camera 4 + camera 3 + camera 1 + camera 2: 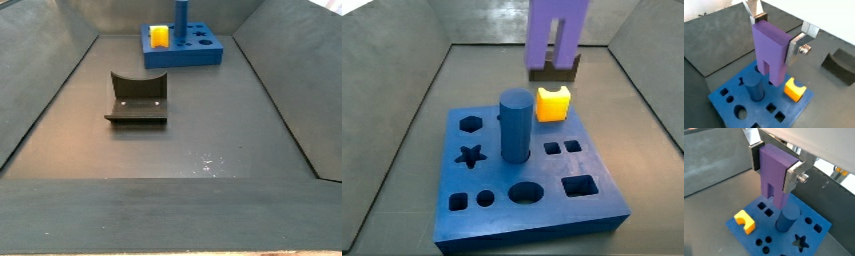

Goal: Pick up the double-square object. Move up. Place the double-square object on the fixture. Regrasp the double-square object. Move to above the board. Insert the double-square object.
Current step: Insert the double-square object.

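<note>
Gripper (777, 32): pinching the purple block (771, 50), prongs pointing down. Block is hanging above the blue board (784, 114), centre frame. Fixture (136, 99) is sitting apart.

A tall blue cylinder (516, 124) was seen standing upright, and a yellow-orange cube (553, 103) with a curved notch in its top was seated just beside it. Both were also shown in a side view from afar, the cylinder (178, 19) behind the cube (159, 37). Grey walls (40, 90) enclosed a dark floor (187, 150)
</note>
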You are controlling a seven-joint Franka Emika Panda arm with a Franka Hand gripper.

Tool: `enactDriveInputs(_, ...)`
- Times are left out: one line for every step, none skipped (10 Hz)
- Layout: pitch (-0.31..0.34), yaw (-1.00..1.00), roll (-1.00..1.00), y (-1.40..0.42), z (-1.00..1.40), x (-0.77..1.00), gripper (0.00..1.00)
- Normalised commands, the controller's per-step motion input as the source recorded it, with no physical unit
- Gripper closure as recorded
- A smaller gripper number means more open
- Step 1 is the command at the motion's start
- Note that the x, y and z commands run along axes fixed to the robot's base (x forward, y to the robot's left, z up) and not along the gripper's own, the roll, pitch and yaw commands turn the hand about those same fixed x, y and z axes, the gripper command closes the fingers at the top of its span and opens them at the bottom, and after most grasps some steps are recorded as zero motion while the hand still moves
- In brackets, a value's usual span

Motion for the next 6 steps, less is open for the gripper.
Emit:
enactDriveInputs(0.124,0.00,0.19,-0.35,-0.45,0.95,1.00)
enactDriveInputs(0.116,0.00,0.22,-0.32,-0.41,0.98,1.00)
enactDriveInputs(0.111,0.03,0.22,-0.27,-0.38,0.99,1.00)
enactDriveInputs(0.129,0.05,0.25,-0.19,-0.29,1.00,1.00)
enactDriveInputs(0.171,0.09,0.28,-0.10,-0.17,0.97,1.00)
enactDriveInputs(0.163,0.29,0.25,-0.08,-0.31,0.85,1.00)
